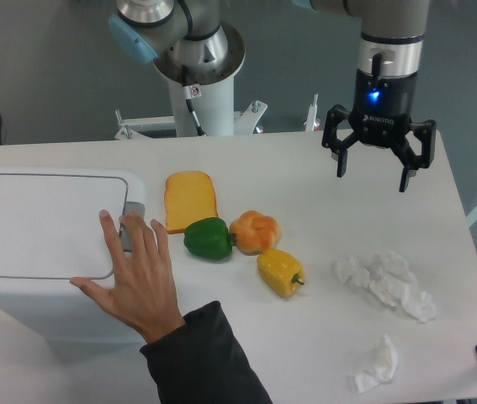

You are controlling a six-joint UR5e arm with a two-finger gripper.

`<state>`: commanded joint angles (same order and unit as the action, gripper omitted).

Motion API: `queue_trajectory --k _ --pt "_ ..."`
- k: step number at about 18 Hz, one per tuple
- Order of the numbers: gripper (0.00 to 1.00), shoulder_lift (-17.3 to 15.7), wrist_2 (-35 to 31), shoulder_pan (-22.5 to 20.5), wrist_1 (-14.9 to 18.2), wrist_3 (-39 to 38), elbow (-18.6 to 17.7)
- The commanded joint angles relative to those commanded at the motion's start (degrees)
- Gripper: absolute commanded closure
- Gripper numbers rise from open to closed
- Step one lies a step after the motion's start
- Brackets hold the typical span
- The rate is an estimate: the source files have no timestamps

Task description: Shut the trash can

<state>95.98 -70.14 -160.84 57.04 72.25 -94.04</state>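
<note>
The trash can (pixel 40 227) is a big white bin at the left edge of the table, its flat lid lying down and its grey push tab (pixel 132 224) partly showing. A person's hand (pixel 137 278) rests on the bin's right front corner, fingers over the tab. My gripper (pixel 373 172) hangs open above the table's back right, far from the bin, with nothing between its fingers.
A slice of toast (pixel 190 200), a green pepper (pixel 208 238), a bread roll (pixel 255 231) and a yellow pepper (pixel 280 272) lie in the middle. Crumpled tissues (pixel 385 282) and another tissue (pixel 377 364) lie at the right. The person's dark sleeve (pixel 204 358) reaches in from the front.
</note>
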Motion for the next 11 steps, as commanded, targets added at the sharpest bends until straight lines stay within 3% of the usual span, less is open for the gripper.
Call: queue_trajectory --k 11 --pt "0.0 0.0 -0.09 0.44 -0.09 0.0 0.0"
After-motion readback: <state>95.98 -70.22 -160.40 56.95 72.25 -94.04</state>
